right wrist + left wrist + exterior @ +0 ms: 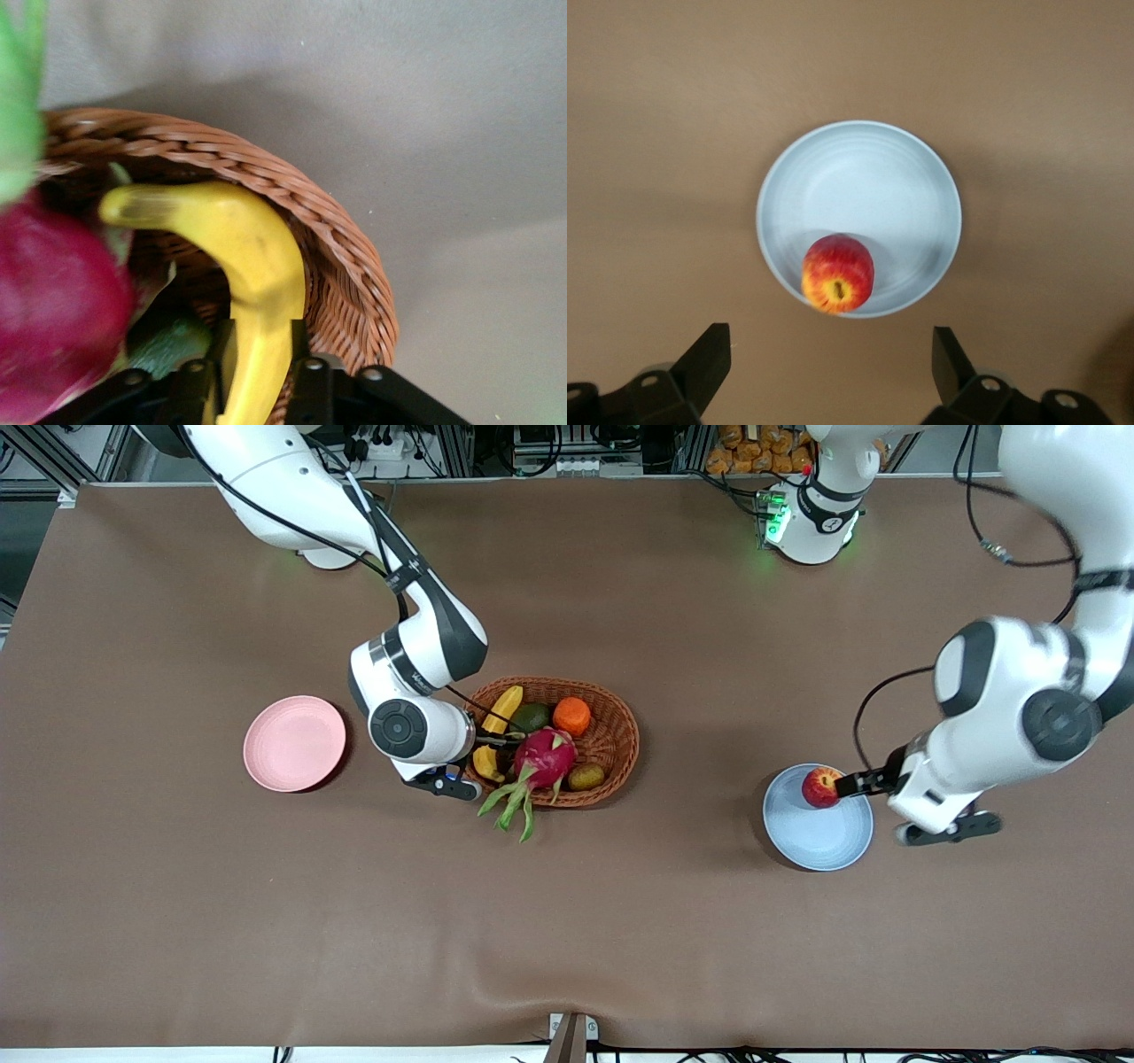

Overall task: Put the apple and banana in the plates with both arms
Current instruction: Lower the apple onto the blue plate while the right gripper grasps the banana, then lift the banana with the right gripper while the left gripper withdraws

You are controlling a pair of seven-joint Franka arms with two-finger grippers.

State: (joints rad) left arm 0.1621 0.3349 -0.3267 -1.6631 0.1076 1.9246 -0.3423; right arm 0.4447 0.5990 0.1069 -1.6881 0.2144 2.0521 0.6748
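The right gripper point(257, 376) has its jaws pinching the banana point(252, 266) inside the basket point(616, 731). The left gripper point(831, 359) hangs with jaws spread over the blue plate point(877, 177), where the apple point(838, 274) lies near the rim. The pink plate point(294, 743) sits on the counter point(567, 921) beside the basket, toward the right arm's end

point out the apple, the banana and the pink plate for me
apple point(820, 786), front view, middle of its red skin
banana point(257, 266), right wrist view, middle of its yellow body
pink plate point(294, 742), front view, bare centre
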